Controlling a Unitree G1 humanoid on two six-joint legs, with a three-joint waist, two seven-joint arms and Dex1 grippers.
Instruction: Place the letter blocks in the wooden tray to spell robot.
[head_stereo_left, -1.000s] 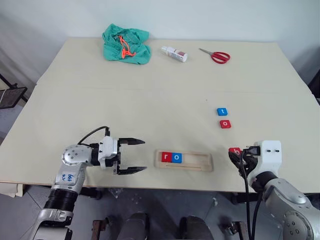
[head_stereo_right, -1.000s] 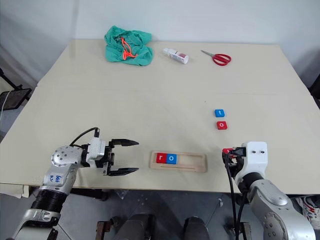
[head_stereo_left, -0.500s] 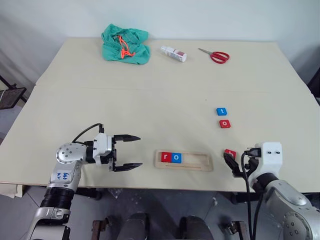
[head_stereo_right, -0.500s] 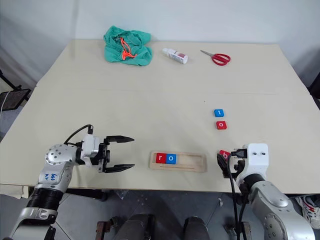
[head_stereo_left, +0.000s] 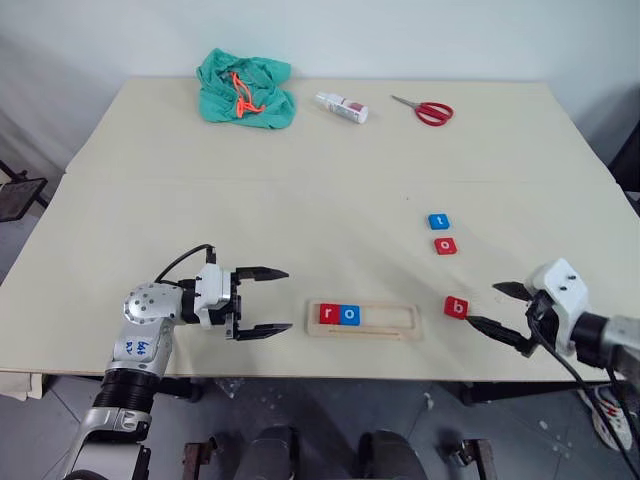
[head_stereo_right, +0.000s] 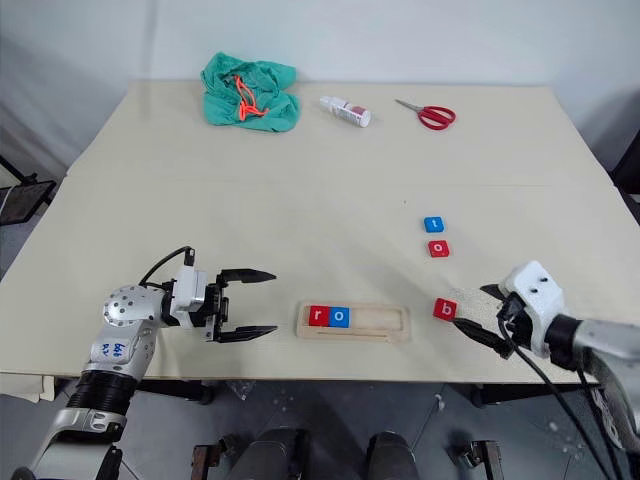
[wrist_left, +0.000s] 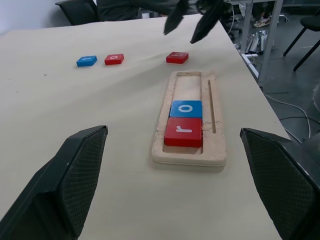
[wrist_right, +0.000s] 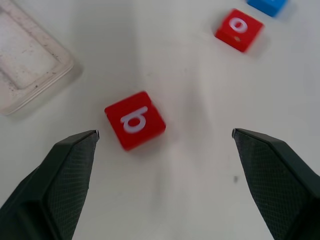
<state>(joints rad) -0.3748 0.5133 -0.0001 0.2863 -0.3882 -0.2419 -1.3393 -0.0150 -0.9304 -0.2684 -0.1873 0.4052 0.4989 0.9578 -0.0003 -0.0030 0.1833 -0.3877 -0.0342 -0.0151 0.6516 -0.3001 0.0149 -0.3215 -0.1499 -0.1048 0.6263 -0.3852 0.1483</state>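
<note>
Illumination: bright, even, diffuse; no glare.

Around the wooden tray (head_stereo_left: 364, 320) the tabletop (head_stereo_left: 300, 200) is uniformly lit and shadows are faint. The red b block (wrist_right: 135, 120) casts a soft shadow right beside itself (edges slightly smeared). In the left wrist view, the near fingers (wrist_left: 75, 170) appear soft, out of focus.

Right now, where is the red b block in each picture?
Left eye view: b block lies on the table, just right of the tray, by the right gripper.
Right eye view: same spot.
Left wrist view: beyond the tray's far end.
Right wrist view: between the open fingers.
Shared landmark: the tray.
</note>
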